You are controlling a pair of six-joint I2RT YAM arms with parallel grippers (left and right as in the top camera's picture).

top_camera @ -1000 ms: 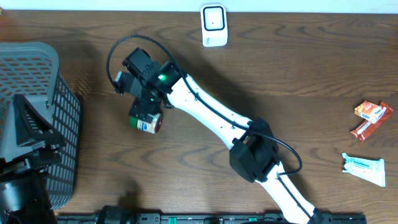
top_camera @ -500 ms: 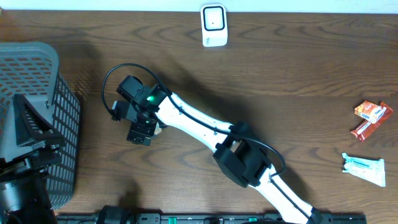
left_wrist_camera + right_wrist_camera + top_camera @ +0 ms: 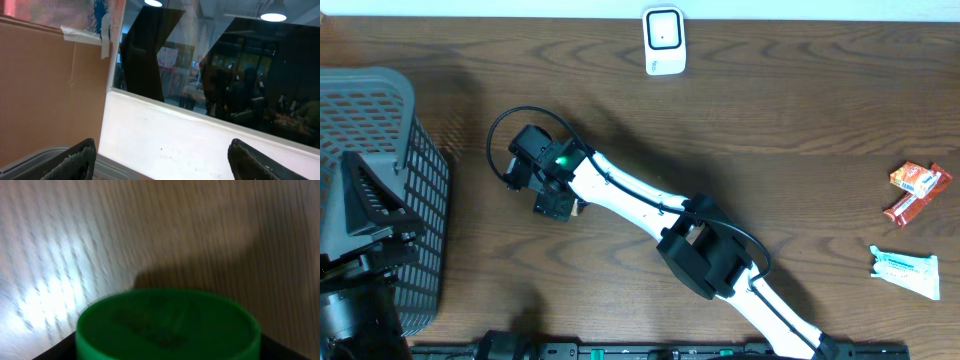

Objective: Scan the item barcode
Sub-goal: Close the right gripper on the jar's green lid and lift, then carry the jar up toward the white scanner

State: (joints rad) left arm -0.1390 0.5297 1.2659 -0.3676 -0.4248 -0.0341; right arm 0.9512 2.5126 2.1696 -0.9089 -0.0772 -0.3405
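Observation:
The item is a jar with a green lid (image 3: 167,325). It fills the bottom of the right wrist view, blurred, with a black finger against each side of the lid. From overhead my right gripper (image 3: 552,203) covers the jar on the left-centre of the wooden table; only a tan sliver (image 3: 578,207) of the jar shows. My right gripper (image 3: 167,349) is closing on the lid. A white scanner (image 3: 663,40) stands at the table's far edge. My left gripper (image 3: 162,150) is open and empty, pointed at a wall and window.
A grey mesh basket (image 3: 380,120) stands at the left edge, with the left arm's dark body below it. Red-orange snack packets (image 3: 917,190) and a white toothpaste box (image 3: 905,272) lie at the far right.
My right gripper dropped down-left over the jar, which lay in view a second ago, and its jaws narrowed onto the lid. The left arm has not moved.

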